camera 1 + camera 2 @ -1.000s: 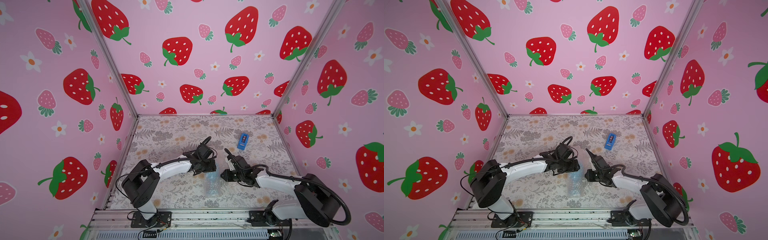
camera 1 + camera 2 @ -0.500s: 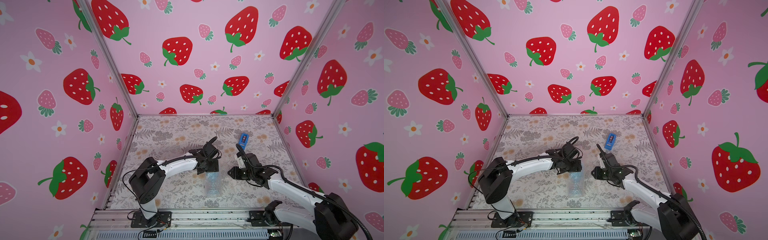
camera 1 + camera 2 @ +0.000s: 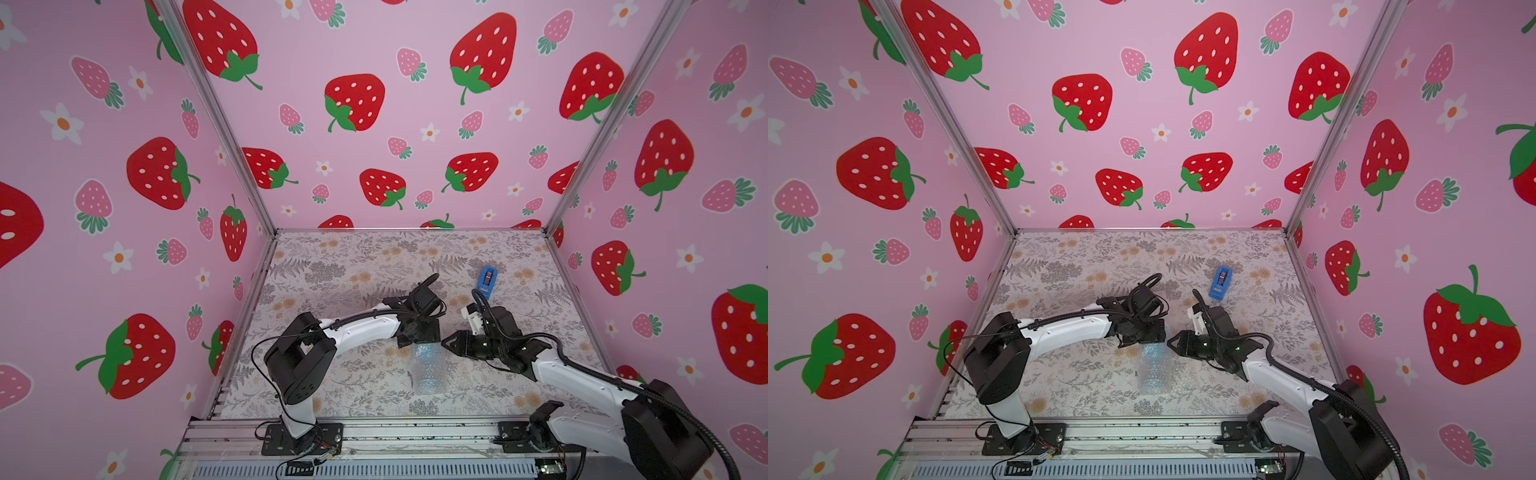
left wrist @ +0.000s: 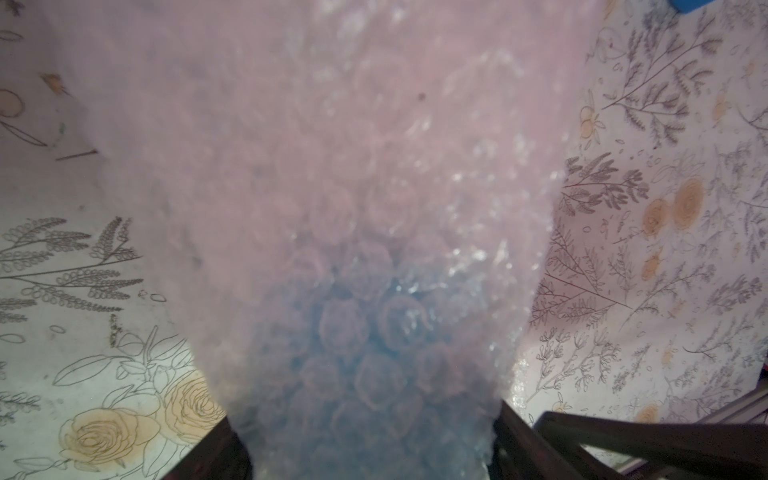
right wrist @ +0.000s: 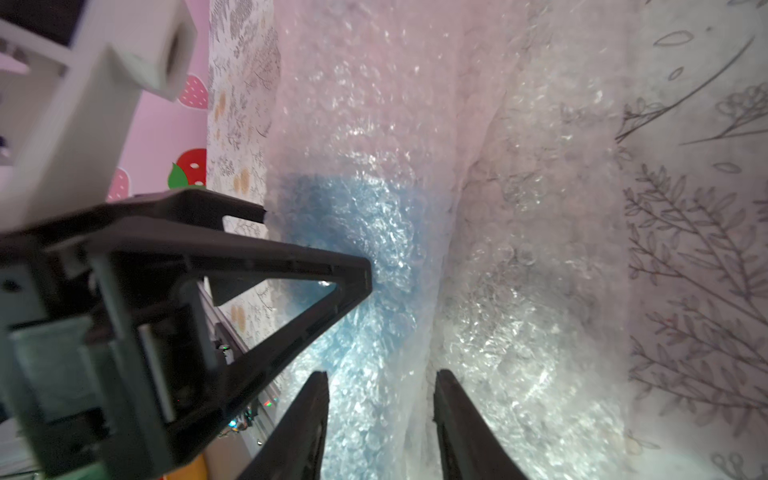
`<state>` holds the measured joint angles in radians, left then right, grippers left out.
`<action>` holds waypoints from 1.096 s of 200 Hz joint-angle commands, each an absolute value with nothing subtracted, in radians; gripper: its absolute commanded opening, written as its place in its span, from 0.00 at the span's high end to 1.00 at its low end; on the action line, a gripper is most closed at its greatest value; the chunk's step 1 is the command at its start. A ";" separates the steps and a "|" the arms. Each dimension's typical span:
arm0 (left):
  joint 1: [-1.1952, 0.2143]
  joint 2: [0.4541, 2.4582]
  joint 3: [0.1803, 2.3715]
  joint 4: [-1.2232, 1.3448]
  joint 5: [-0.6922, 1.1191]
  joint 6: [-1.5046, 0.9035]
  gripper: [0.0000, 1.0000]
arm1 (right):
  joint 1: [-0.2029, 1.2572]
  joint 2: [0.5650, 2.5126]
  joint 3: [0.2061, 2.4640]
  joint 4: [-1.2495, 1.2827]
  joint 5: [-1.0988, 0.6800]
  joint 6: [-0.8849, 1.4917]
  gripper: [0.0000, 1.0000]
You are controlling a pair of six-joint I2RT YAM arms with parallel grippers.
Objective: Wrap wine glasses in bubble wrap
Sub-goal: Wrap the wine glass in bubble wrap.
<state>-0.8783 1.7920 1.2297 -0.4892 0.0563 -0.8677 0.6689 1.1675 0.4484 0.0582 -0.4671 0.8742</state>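
So the left gripper [image 3: 420, 341] looks clamped wide around one end of the goblet [image 5: 340, 208], which is rolled up inside the bubble wrap [image 3: 430, 374]. The right gripper [image 5: 380, 376] has its fingers spread apart right at the wrap's side. The bundle's lying on the floral table [image 3: 332, 270], front-middle between both arms, with the blue tape dispenser [image 3: 486, 279] farther back.

The clear plastic bubble wrap sheet [image 5: 374, 124] is glossy, pebbled and glinting, the light blue plastic goblet [image 5: 332, 216] beneath shows only as a dull opaque tint, the flower-printed table cover [image 4: 665, 208] looks smooth and matt, and the silver metal base rail [image 3: 415, 432] has a dull sheen.
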 commanded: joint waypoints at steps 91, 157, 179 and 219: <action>-0.879 1.747 1.236 -0.472 0.093 -0.867 0.04 | 0.713 1.327 0.449 0.116 -0.430 0.889 0.81; -0.851 1.733 1.152 -0.370 0.131 -0.830 0.02 | 0.713 1.293 0.454 0.065 -0.414 0.856 0.72; -0.846 1.750 1.152 -0.364 0.131 -0.828 0.09 | 0.702 1.228 0.466 -0.005 -0.404 0.824 0.65; -0.841 1.754 1.137 -0.356 0.130 -0.822 0.18 | 0.638 1.132 0.493 -0.204 -0.342 0.745 0.62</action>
